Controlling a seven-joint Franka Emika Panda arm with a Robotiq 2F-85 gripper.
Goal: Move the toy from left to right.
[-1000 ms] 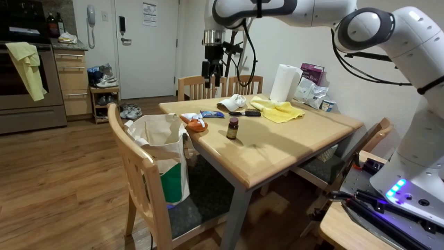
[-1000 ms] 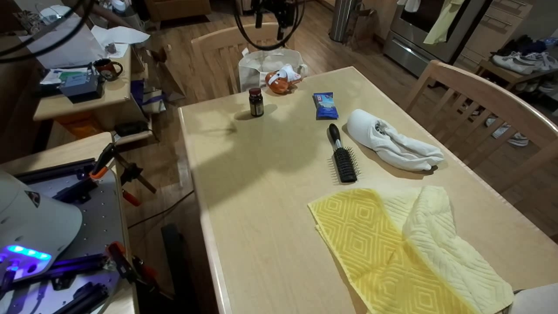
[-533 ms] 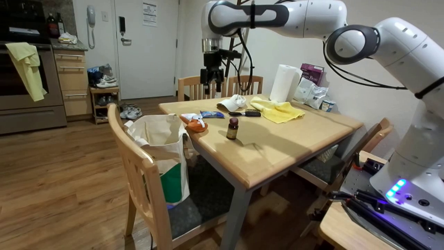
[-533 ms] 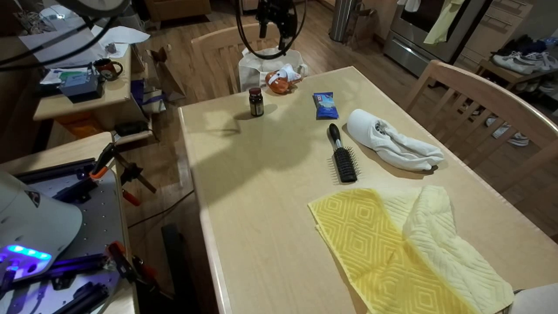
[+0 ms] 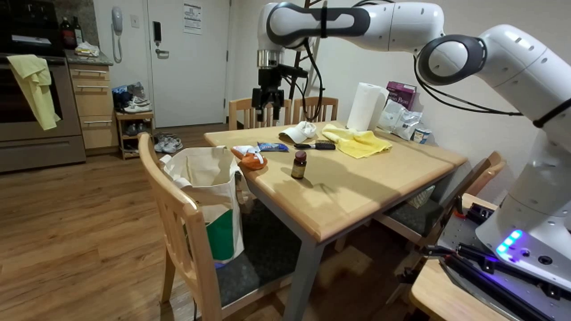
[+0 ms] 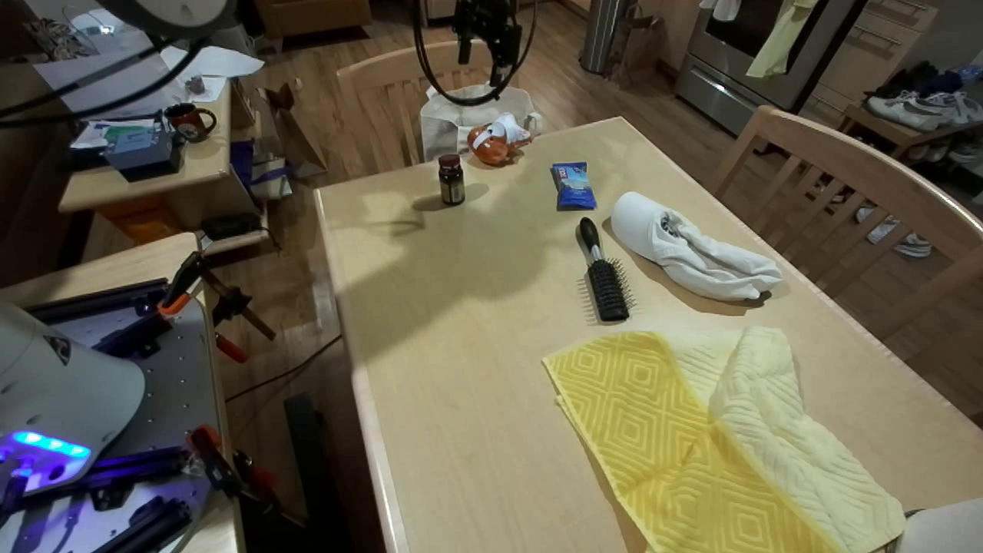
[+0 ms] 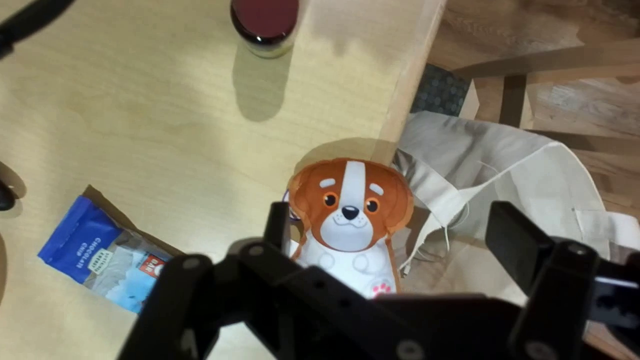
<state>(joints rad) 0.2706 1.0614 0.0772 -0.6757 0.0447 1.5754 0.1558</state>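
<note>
- the gripper (image 5: 268, 115) hangs in the air, pointing down, well above the worktop (image 6: 461, 330); it is released, its fingers (image 7: 520, 245) spread wide apart.
- the toy (image 7: 350, 215), a stuffed puppy with a brown-and-white face and a white belly, lies face up at the edge of the worktop (a pink paw print shows low on its body, right where the gripper covers the rest).
- in the wrist view its head appears between the fingers, nearer the one at the left of that picture.
- just beside the toy, past the edge, a pale tote bag (image 5: 218, 196) stands upright on a chair (image 5: 263, 263); whether toy and bag touch, i cannot tell.
- a small dark bottle (image 6: 451, 184) with a maroon lid stands upright near the toy in both exterior views.
- a blue snack packet (image 6: 573, 186) lies flat near the toy, on the side away from the bag (it reads "chocolate chip").
- farther along the worktop lie a black hairbrush (image 6: 607, 288) and a white cap (image 6: 691, 250), side by side, then a rumpled yellow cloth (image 6: 653, 415).
- a paper towel roll (image 5: 363, 107) stands just beyond the cloth in an exterior view.
</note>
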